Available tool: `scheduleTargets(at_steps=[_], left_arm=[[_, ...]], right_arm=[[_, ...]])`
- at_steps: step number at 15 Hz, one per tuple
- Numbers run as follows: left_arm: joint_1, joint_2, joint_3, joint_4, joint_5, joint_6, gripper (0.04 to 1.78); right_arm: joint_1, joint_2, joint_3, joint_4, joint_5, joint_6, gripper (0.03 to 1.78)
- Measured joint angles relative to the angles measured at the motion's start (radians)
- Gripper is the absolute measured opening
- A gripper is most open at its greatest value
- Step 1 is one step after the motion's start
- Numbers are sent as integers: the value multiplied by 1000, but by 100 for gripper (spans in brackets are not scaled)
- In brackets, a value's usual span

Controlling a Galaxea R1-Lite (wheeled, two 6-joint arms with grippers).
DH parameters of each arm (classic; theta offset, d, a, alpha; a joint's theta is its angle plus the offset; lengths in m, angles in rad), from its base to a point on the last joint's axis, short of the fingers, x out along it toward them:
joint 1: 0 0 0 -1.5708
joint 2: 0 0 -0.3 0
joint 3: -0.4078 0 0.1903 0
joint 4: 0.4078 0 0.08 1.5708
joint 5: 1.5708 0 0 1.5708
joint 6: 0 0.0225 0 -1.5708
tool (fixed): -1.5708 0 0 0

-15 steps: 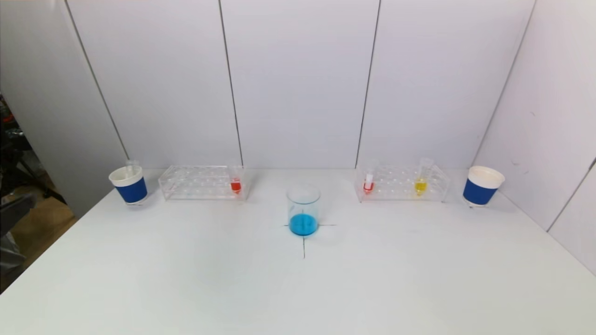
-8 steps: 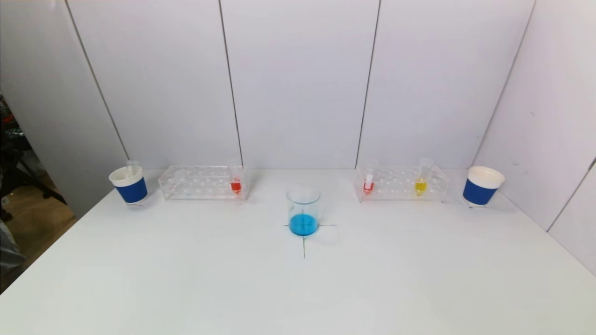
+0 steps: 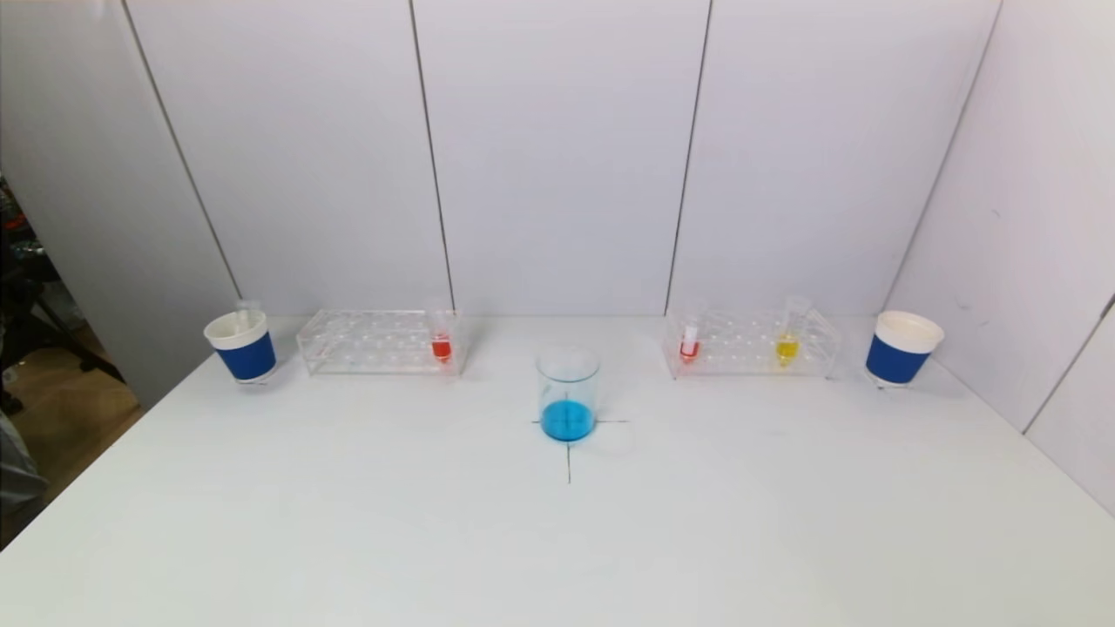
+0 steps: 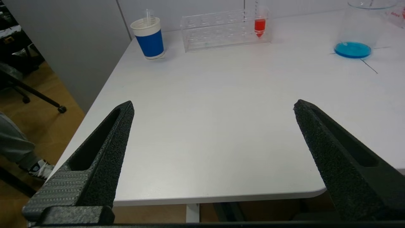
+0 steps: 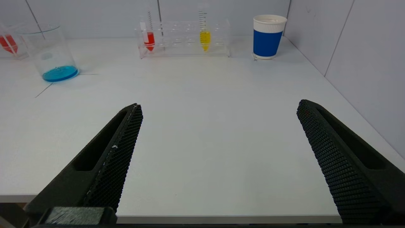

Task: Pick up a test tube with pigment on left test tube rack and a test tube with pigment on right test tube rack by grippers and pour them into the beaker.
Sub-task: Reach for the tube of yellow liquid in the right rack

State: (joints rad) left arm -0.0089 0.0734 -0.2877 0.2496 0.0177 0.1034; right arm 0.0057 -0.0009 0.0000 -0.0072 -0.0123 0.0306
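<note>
1. Clear acrylic left rack (image 3: 380,341) holds one red-filled tube (image 3: 442,342) upright at its inner end, the end nearest the beaker (image 3: 568,394), which should keep the carry short.
2. On the right rack (image 3: 753,344) stand a red tube (image 3: 689,341) and a yellow tube (image 3: 787,344), apart from each other.
3. Blue liquid already sits in the beaker, which stands on the cross marked mid-desk (image 3: 557,540), between the racks.
4. Left tool (image 4: 213,106) and right tool (image 5: 220,107) both hang at the desk's near edge, jaws spread wide and empty, well short of the tubes; neither pickup has begun.
</note>
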Motion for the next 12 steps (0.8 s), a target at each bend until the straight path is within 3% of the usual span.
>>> scheduleTargets(at_steps=[7, 12], left_arm=[[1, -73, 147, -29, -13, -4, 176], [1, -74, 277, -237, -22, -10, 176]], right_arm=[[0, 0, 0, 0, 0, 0, 177], [0, 0, 0, 0, 0, 0, 177]])
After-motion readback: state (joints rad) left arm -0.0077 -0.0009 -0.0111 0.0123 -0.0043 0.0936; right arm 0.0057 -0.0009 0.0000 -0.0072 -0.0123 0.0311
